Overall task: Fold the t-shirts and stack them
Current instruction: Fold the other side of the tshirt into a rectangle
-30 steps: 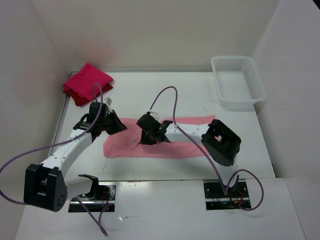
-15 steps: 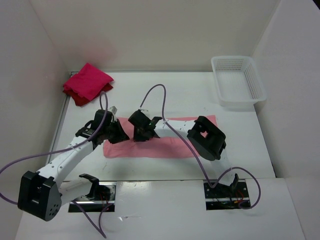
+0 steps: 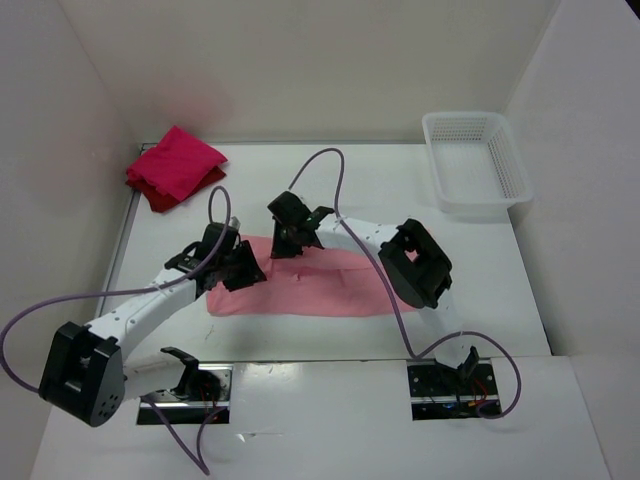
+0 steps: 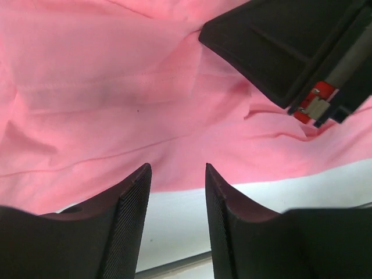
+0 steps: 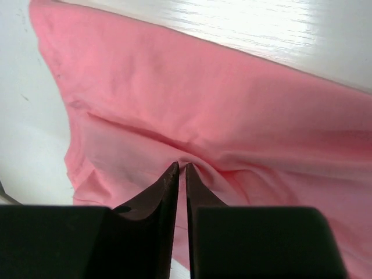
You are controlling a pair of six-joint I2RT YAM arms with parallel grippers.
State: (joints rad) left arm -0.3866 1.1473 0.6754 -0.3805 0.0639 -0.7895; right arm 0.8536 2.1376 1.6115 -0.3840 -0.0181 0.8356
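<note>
At the far left corner of the table (image 3: 390, 190) sits a folded crimson t-shirt (image 3: 178, 160), a soft squarish bundle. A dark red t-shirt (image 3: 158, 201) shows beneath its near edge. Toward the middle, closer to the table's near edge, the pink t-shirt (image 3: 330, 290) lies as a long flat band running left to right. It is thin matte cloth with shallow creases.

The left tool (image 4: 177, 174) hovers over the left end of that band, close to its near hem. Its two dark fingers (image 4: 131, 203), finely textured on their inner faces, stand apart with nothing between them (only pink cloth and a strip of white table show through the gap).

Just to its right, at the far edge of the band, the right tool (image 5: 180, 168) is down on the cloth. Its fingertips are closed together on a small pinch of the pink fabric, and folds fan out from that pinch. The two tools are near each other but not touching.

At the far right corner stands a white perforated plastic basket (image 3: 478, 165), rectangular and well apart from the shirts.
</note>
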